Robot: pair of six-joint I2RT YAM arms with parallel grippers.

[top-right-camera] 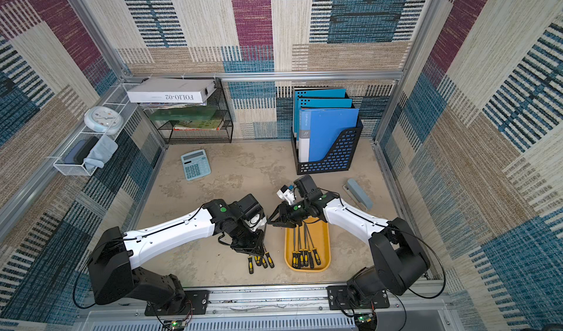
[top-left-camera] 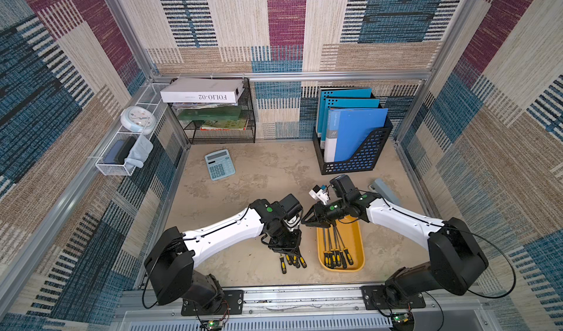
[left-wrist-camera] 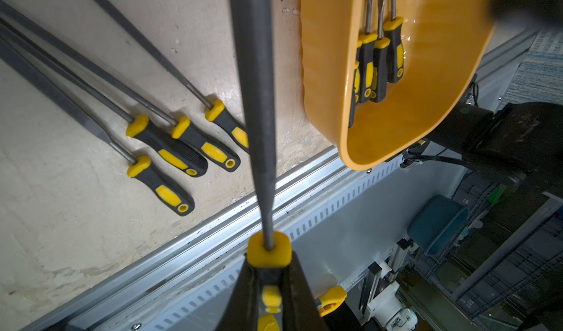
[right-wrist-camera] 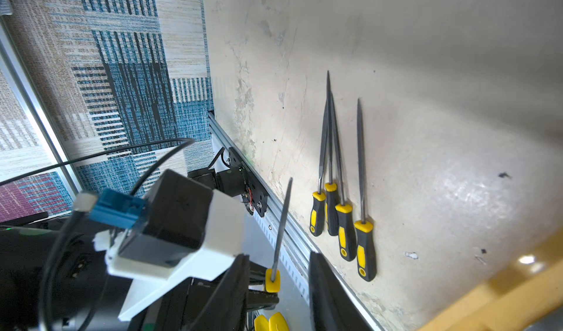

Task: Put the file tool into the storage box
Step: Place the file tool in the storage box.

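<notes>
File tool [left-wrist-camera: 253, 100] handle pinched by left end effector [left-wrist-camera: 269, 271], right end effector [right-wrist-camera: 278, 256] spread, box [top-left-camera: 202, 93] lettered FOLIO-02

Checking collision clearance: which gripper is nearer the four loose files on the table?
Left. The left gripper hangs directly over the loose files, fingers shut on a lifted file. The right gripper sits aside, at the storage box's far end, fingers open.

**Office items in view**

A pale blue calculator [top-left-camera: 219, 164] is laid on the bench [top-left-camera: 268, 174] near a black wire-mesh rack [top-left-camera: 224, 137] topped by a white box [top-left-camera: 202, 90]. Blue folders [top-left-camera: 356, 131] are stood in a black perforated holder [top-left-camera: 359, 160].
</notes>
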